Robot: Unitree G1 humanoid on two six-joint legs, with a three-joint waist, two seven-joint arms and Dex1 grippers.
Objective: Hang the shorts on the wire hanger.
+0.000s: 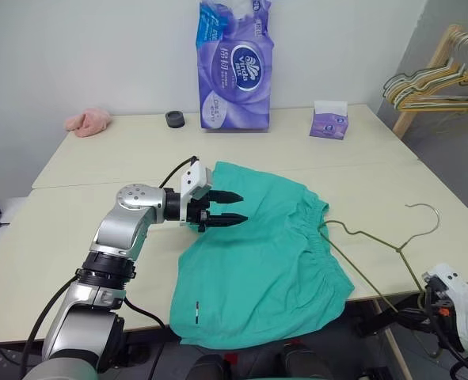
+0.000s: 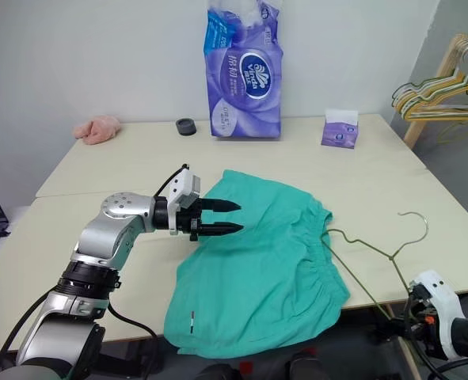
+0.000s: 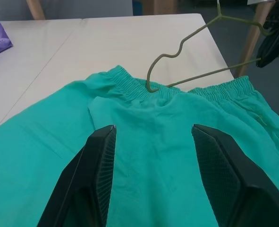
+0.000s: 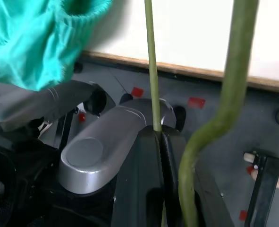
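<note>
From the head views, the teal shorts [image 1: 257, 261] lie flat on the table [image 1: 91, 237], the wire hanger [image 1: 376, 253] resting at their waistband and reaching off the near edge. The left wrist view shows the left tool [image 3: 151, 175] released, hovering over the fabric. The right wrist view shows the right tool [image 4: 162, 137] clenched on the wire hanger.

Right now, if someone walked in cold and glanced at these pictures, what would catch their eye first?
First the teal-green shorts, spread on the near table with one end draping over its front edge. The left gripper hovers open over them. The right gripper, off the table's front right corner, is shut on the wire hanger, whose far end lies at the shorts' waistband. At the back stands a tall purple tissue pack.
</note>
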